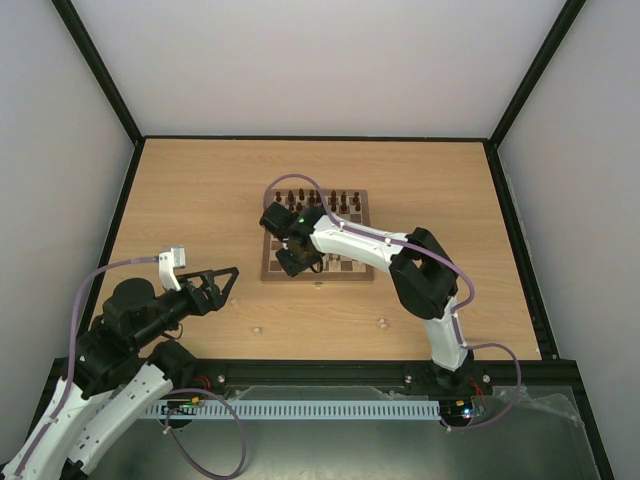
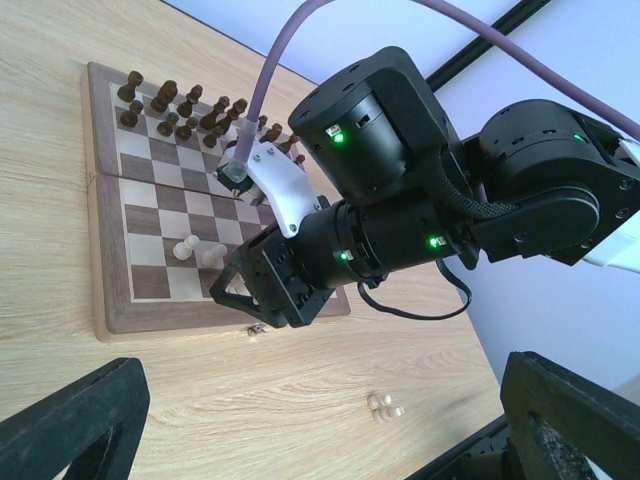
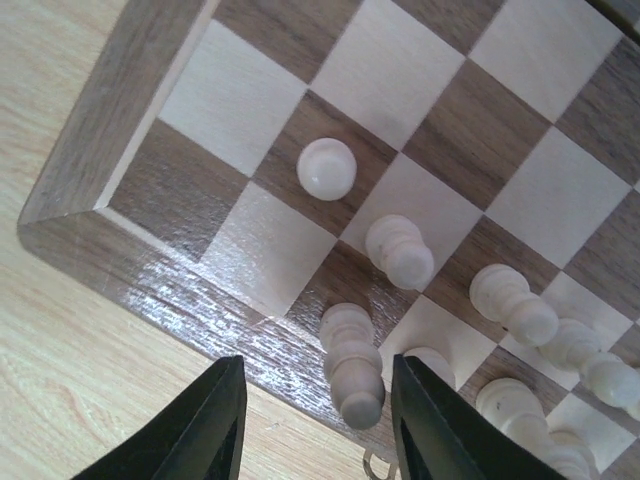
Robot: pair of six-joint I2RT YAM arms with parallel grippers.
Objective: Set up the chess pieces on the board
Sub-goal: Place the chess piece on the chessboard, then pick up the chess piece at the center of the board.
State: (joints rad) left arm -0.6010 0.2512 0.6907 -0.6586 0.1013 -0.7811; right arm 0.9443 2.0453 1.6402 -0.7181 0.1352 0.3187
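Your R gripper (image 3: 320,428): fingers apart, gripping nothing. One pale chess piece (image 3: 352,372) stands betw. them, nearer the R finger, at the board (image 3: 110,170) edge. More pale pieces (image 3: 400,252) just beyond the tips. L gripper (image 2: 322,400): wide open, off the board.

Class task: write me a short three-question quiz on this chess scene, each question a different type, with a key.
1. True or false: the dark brown pieces stand on the board's far rows.
2. The right gripper hangs over the board's: A far right corner; B near left corner; C centre.
3. Fill in: the left gripper hovers off the board, above the wooden ____.
Key: 1 true; 2 B; 3 table.
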